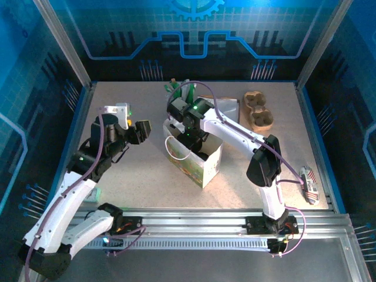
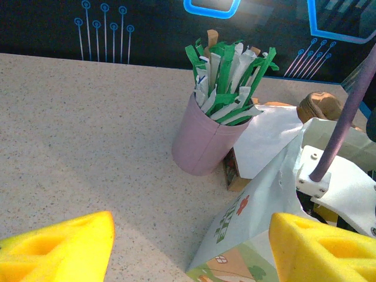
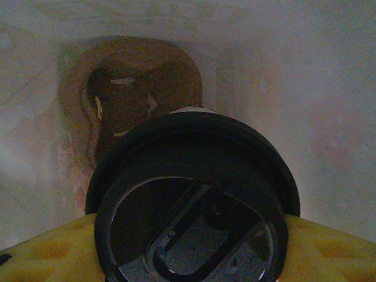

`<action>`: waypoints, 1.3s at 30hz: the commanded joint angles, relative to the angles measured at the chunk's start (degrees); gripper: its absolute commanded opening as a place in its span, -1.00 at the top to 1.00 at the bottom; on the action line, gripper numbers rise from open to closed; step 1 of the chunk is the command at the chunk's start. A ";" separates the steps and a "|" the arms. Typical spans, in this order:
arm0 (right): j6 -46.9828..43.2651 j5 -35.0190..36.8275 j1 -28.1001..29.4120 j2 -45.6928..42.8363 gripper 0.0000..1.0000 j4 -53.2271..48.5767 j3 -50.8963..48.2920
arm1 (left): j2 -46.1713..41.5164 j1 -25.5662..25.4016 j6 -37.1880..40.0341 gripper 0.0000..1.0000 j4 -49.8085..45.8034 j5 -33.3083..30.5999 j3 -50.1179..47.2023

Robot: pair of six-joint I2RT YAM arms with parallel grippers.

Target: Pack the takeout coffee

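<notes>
The takeout coffee (image 3: 194, 205) shows from above as a round black lid, with a sliver of white cup rim behind it. My right gripper (image 3: 191, 249) is shut on it, a yellow finger (image 3: 47, 249) pressed against each side, down inside the white paper bag (image 1: 205, 167). In the top view the right gripper (image 1: 191, 132) reaches into the bag's open mouth. My left gripper (image 1: 141, 130) hovers open just left of the bag, holding nothing. In the left wrist view its yellow fingers (image 2: 59, 247) stand wide apart over the table and the bag's corner (image 2: 264, 217).
A brown cardboard piece (image 3: 135, 88) lies on the bag's floor under the cup. A pink cup of green-and-white sticks (image 2: 205, 141) stands behind the bag. A cardboard cup carrier (image 1: 259, 110) sits at the back right, and a striped packet (image 1: 308, 183) lies by the right edge.
</notes>
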 commanded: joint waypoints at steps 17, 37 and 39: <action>-0.03 -0.14 1.49 1.02 -0.07 -3.30 4.85 | 0.05 0.57 0.51 -0.42 1.08 -0.74 -0.93; -0.27 -4.93 0.79 -0.01 -0.07 0.87 1.10 | -0.03 0.51 0.44 -0.42 1.03 -0.52 -0.93; -0.18 -5.62 0.69 -0.35 -0.07 1.79 0.38 | -0.14 0.54 0.46 -0.42 1.06 -0.51 -1.01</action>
